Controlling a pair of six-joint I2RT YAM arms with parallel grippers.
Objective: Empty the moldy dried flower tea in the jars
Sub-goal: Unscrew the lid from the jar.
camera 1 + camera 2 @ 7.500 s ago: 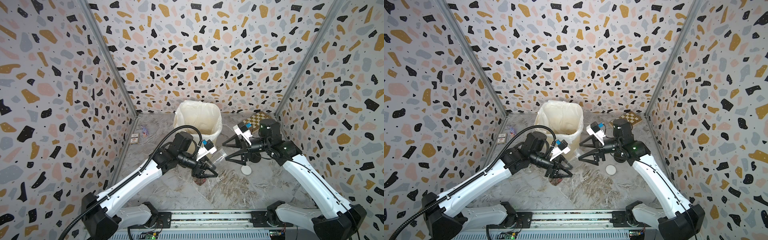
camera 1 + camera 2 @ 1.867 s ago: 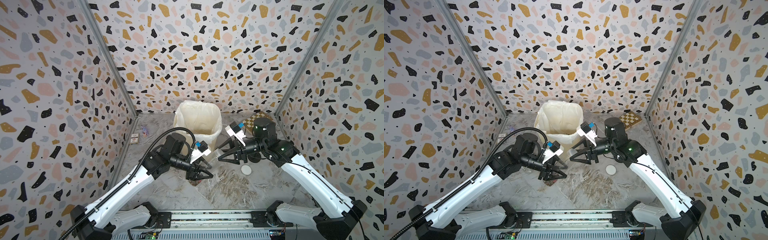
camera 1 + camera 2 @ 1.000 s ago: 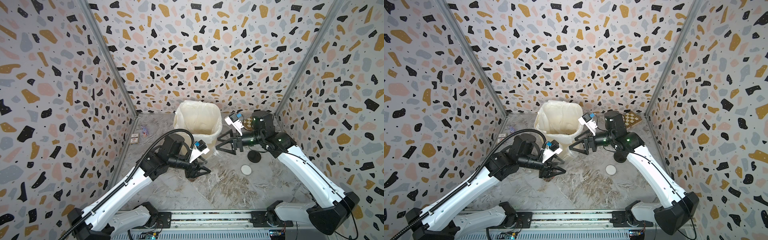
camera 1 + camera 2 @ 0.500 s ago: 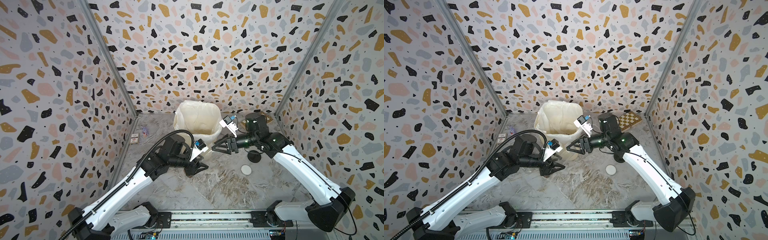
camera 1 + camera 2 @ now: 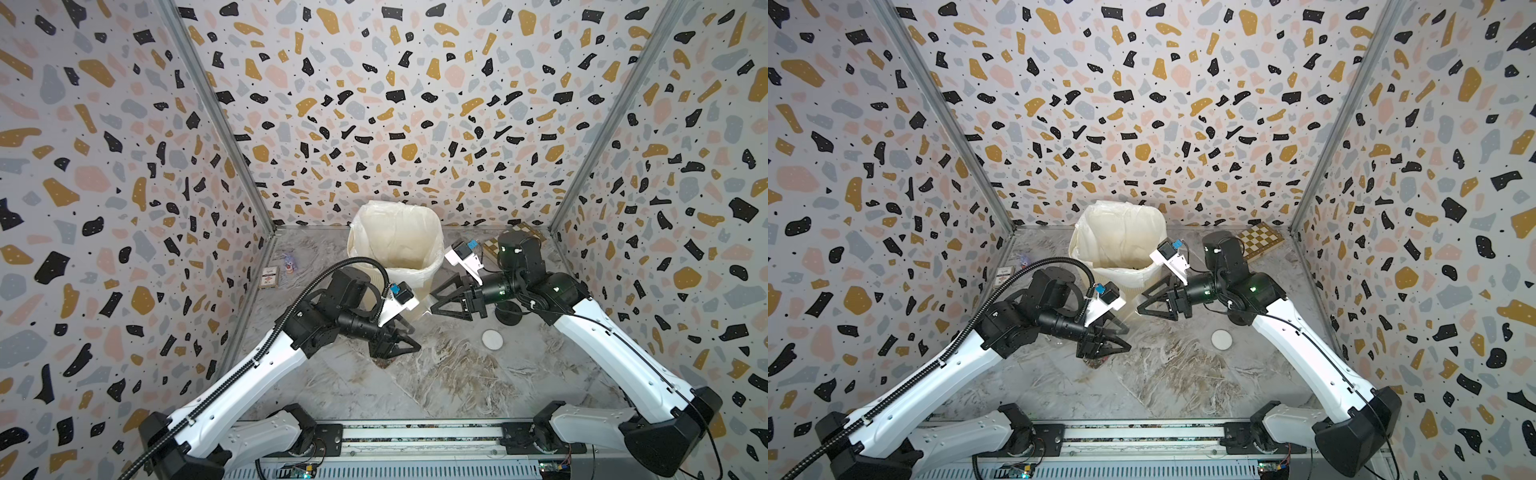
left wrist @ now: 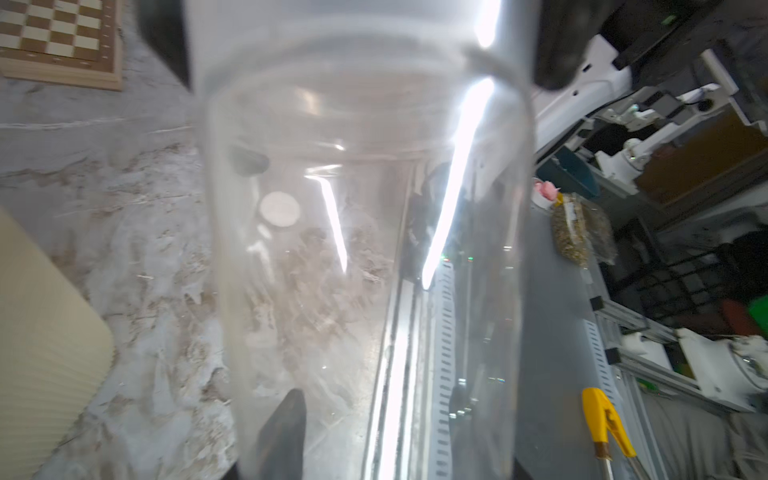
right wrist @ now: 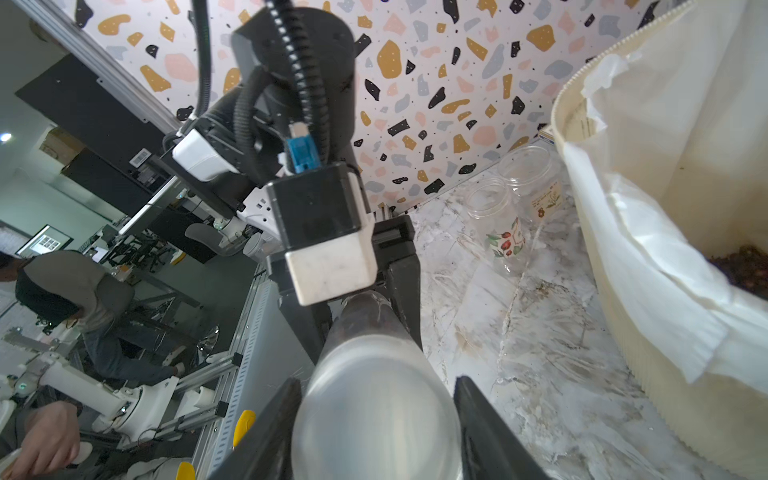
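The left gripper (image 5: 411, 338) and right gripper (image 5: 431, 303) jaws were each closed on one tube jar (image 7: 374, 374) beside the bin (image 7: 631, 365); two lidless jars (image 7: 494, 216) stood just beside it.

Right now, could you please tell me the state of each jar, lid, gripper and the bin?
tall tube: clear lid on, looks empty.
left gripper: shut on tall tube.
right gripper: shut on clear lid.
berry-label jar: lidless, upright, looks empty.
jar behind it: same.
white lid: off, lying on table.
black lid: off, on table.
bin: open, tea bits inside.
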